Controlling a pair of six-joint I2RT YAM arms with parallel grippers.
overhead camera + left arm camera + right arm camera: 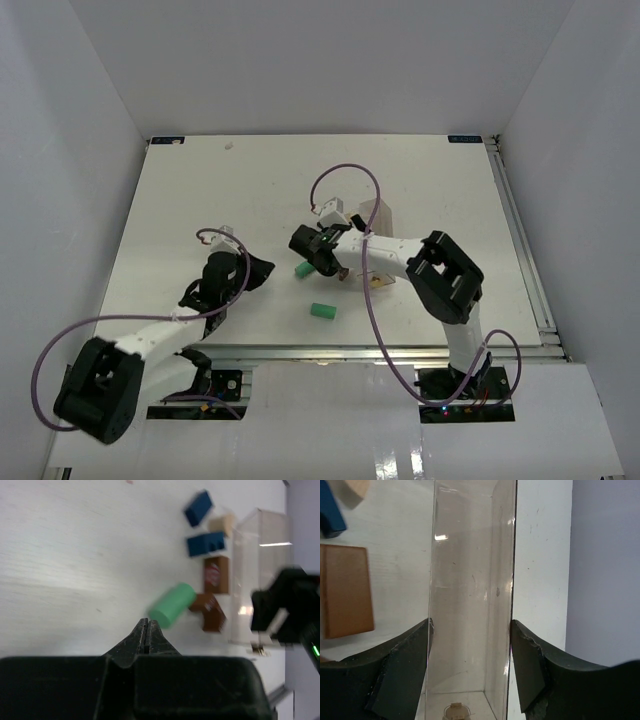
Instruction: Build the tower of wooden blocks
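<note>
One green cylinder lies flat, diagonal; left gripper closed, empty; right gripper clasps clear box.

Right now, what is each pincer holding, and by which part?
The right pincer clamps the clear box across two opposite side walls. The left pincer is shut and holds nothing.
</note>
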